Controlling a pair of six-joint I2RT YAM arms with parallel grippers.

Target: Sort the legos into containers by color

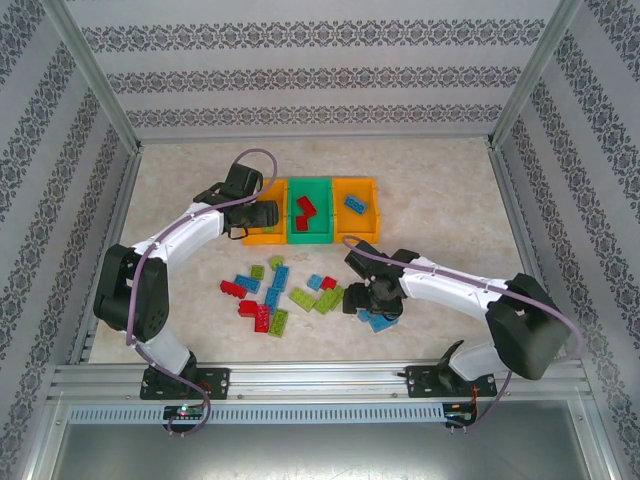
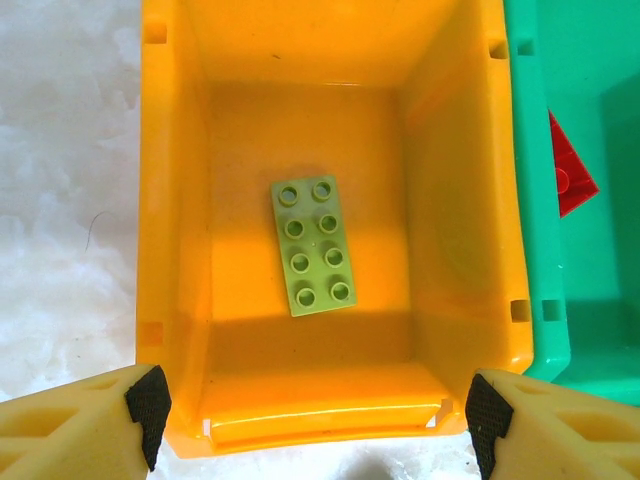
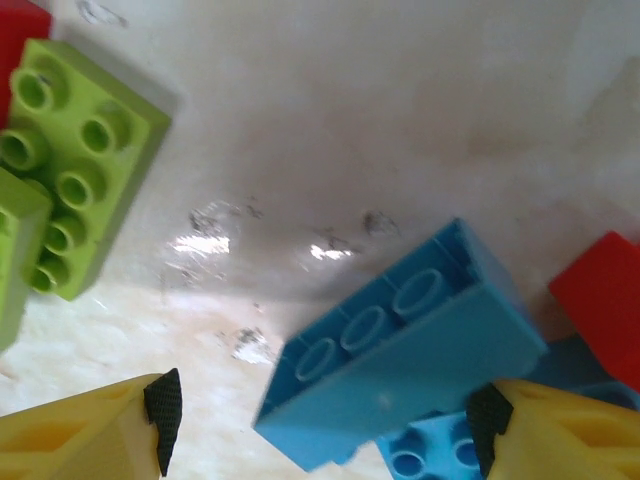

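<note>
The containers stand in a row: a left orange bin (image 1: 262, 236), a green bin (image 1: 310, 234) and a right orange bin (image 1: 360, 222). My left gripper (image 2: 318, 420) is open and empty above the left orange bin (image 2: 300, 130), where one lime brick (image 2: 313, 245) lies flat. In the overhead view two red bricks (image 1: 305, 210) lie in the green bin and a blue brick (image 1: 355, 204) in the right orange one. My right gripper (image 3: 326, 425) is open low over a tipped blue brick (image 3: 410, 350), which lies near the right fingertip (image 3: 490, 425) and apart from the left one.
Loose red (image 1: 233, 289), blue (image 1: 279, 277) and lime (image 1: 302, 299) legos are scattered on the table in front of the bins. Beside the tipped brick lie another blue brick (image 3: 430, 455) and a red one (image 3: 600, 300). Patterned walls enclose the table.
</note>
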